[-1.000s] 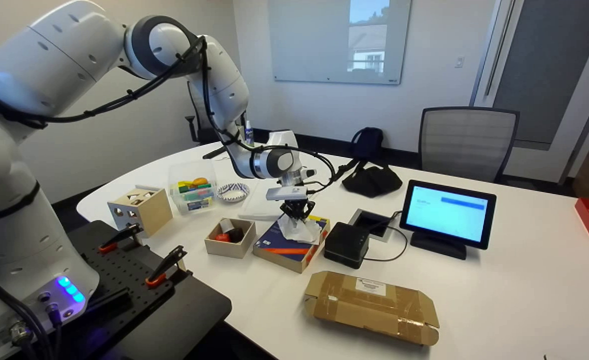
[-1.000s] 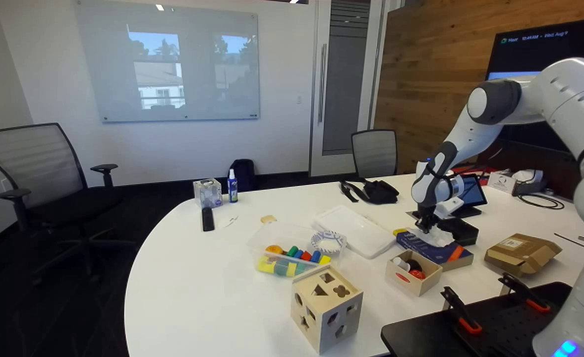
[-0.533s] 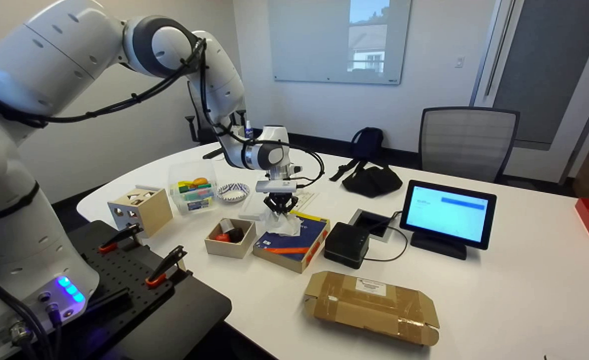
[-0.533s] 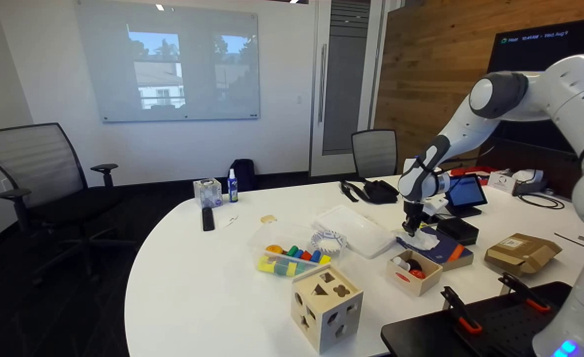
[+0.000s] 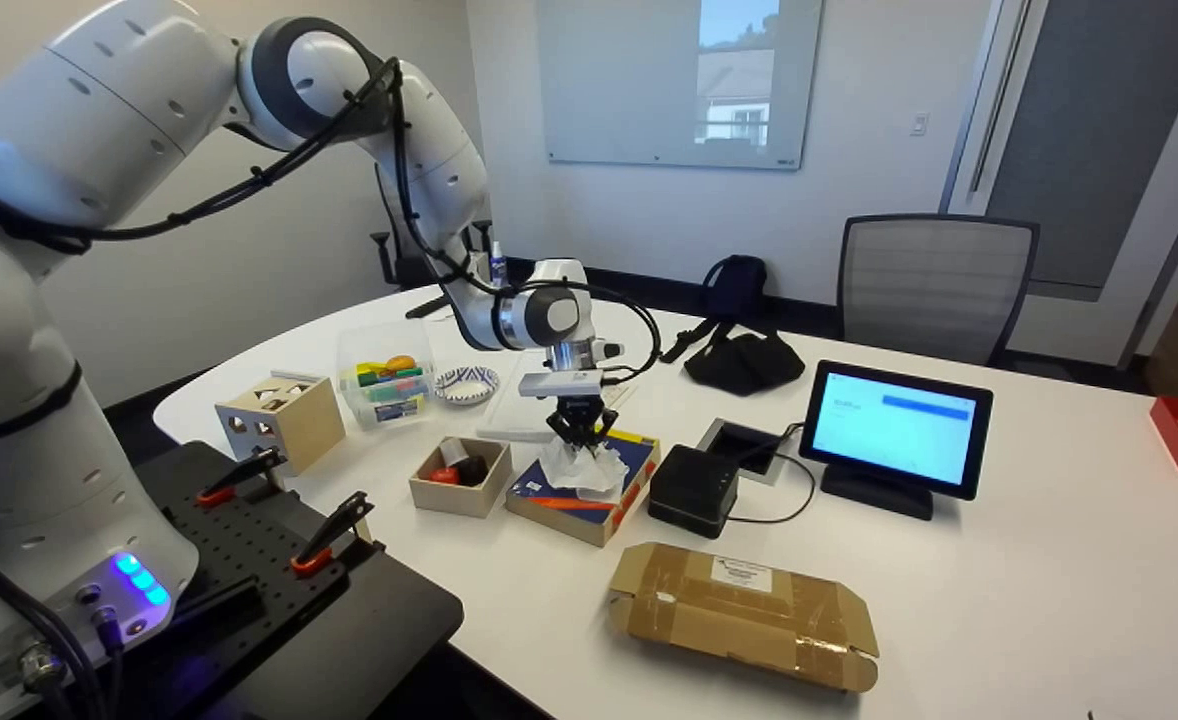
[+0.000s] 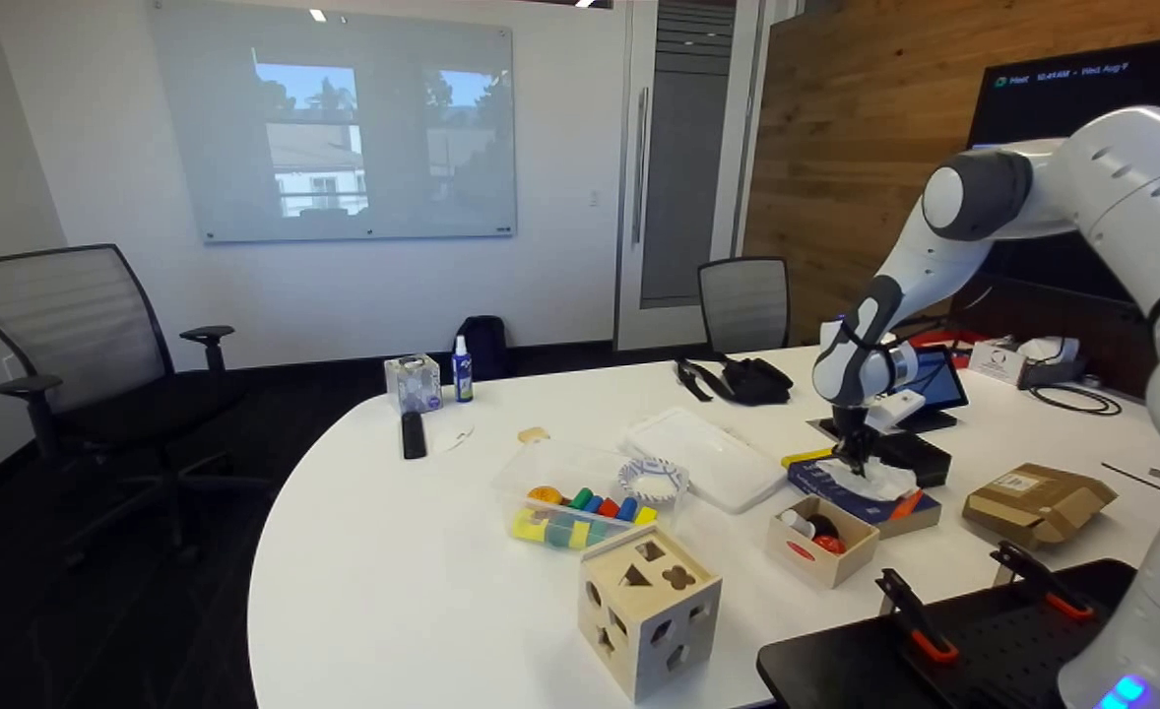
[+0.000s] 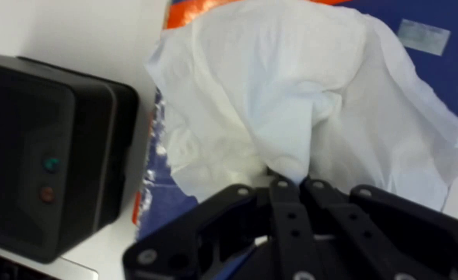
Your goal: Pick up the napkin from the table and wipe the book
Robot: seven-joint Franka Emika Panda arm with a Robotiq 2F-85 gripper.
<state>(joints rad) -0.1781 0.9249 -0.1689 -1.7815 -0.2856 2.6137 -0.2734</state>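
Note:
The white crumpled napkin (image 5: 586,474) lies spread over the cover of the dark blue book (image 5: 571,518) on the white table (image 5: 959,610). My gripper (image 5: 581,442) points down above the book and is shut on the napkin's upper fold. In an exterior view the napkin (image 6: 880,482) hangs from the gripper (image 6: 854,467) onto the book (image 6: 848,503). In the wrist view the gripper (image 7: 299,185) pinches a fold of the napkin (image 7: 291,74). The napkin hides much of the book (image 7: 443,77); its blue cover and orange stripe show around it.
A small wooden box (image 5: 446,499) with objects stands just beside the book. A black device (image 5: 684,492) stands close on the book's other side, with a tablet (image 5: 899,435) beyond it. A brown package (image 5: 739,625) lies nearer. A flat white lid (image 6: 698,458) lies behind.
My gripper slid with the napkin across the book towards the wooden box, then partly back towards the black device. It stays shut on the napkin. The book has not visibly moved.

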